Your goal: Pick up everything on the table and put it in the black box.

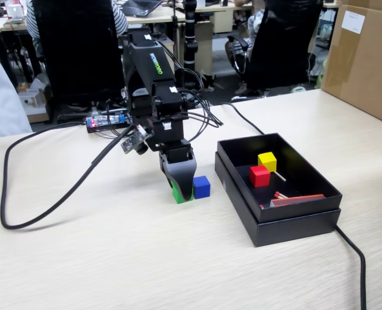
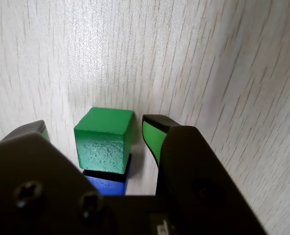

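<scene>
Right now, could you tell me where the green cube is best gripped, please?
Grip the green cube from above across its two free flat sides, where the open jaws already straddle it. The blue cube seems to touch a third side, so closing across that axis would likely catch both.

- Arm point(image 1: 149, 77): black body, green lettering on upper link.
- Black cables point(image 1: 201, 116) looped at mid-section.
- Gripper point(image 1: 180, 191): black w/ green pads; two screws point(image 2: 30, 192) seen in wrist view.

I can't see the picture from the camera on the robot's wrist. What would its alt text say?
A green cube sits on a pale wood-grain table between the two open jaws of the robot's black gripper, with gaps showing on both sides. A blue cube lies right below it in the picture, partly hidden by the gripper's body.
</scene>
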Tool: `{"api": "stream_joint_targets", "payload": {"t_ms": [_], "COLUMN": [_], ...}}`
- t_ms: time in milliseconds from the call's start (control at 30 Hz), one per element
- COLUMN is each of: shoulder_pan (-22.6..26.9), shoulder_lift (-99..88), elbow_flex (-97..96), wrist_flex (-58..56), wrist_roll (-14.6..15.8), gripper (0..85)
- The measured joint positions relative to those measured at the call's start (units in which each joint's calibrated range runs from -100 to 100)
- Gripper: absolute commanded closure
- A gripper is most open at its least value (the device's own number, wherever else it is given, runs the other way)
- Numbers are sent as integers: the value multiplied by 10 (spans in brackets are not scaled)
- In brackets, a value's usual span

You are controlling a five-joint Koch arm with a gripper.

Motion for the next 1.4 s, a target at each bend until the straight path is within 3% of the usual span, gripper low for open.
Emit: {"api": "stream_joint_targets", "payload": {"t_ms": [100, 200, 433, 667, 933, 1033, 1067, 1400], "shoulder_pan": [0, -1, -5, -2, 66, 91, 110, 128], "shoulder_lift": [1, 4, -4, -158, -227, -195, -105, 106], "elbow_flex": [0, 7, 23, 22, 94, 162, 225, 289], "wrist_flex": [0, 0, 0, -16, -43, -53, -59, -68], "wrist_roll": [0, 1, 1, 1, 23, 34, 41, 54], "gripper": [665, 759, 762, 762, 761, 761, 759, 753]}}
